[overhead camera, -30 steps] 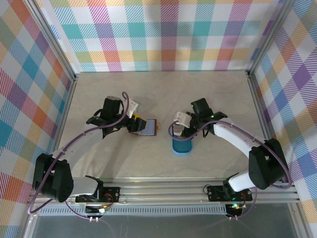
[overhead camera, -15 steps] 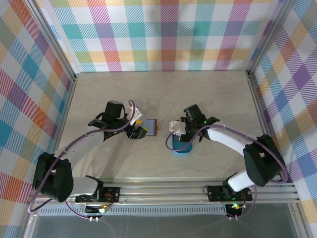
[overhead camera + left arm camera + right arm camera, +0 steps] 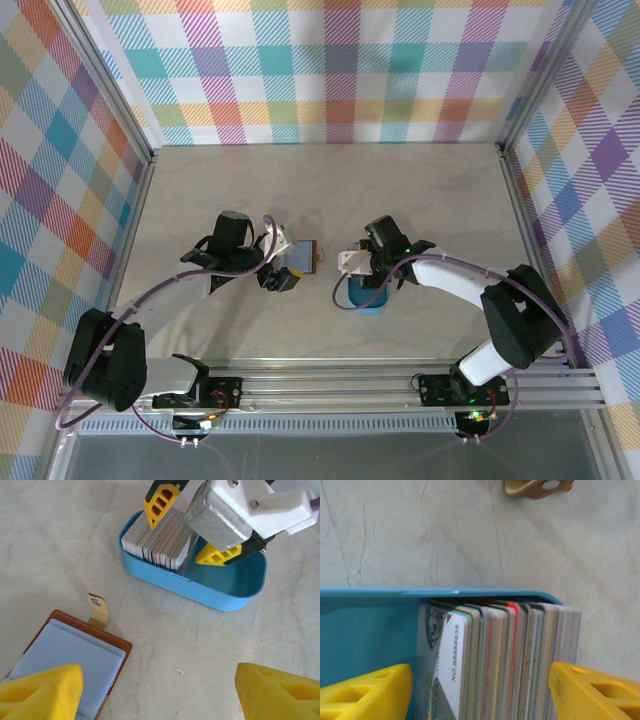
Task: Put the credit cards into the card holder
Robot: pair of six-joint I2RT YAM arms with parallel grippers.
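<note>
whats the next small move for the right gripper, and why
Probably lower the right gripper slightly and close it: its jaws stand open on either side of the cards, which stand on edge in the blue tray, and none is gripped yet. The wallet lies open beside the tray.

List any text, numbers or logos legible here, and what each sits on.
Front credit card, standing in the blue tray: one printed row of characters, roughly 'NO. 88888888'.
Other credit cards: seen edge-on, nothing legible.
Card holder: no text or logo visible.
Blue tray: no marking visible.
</note>
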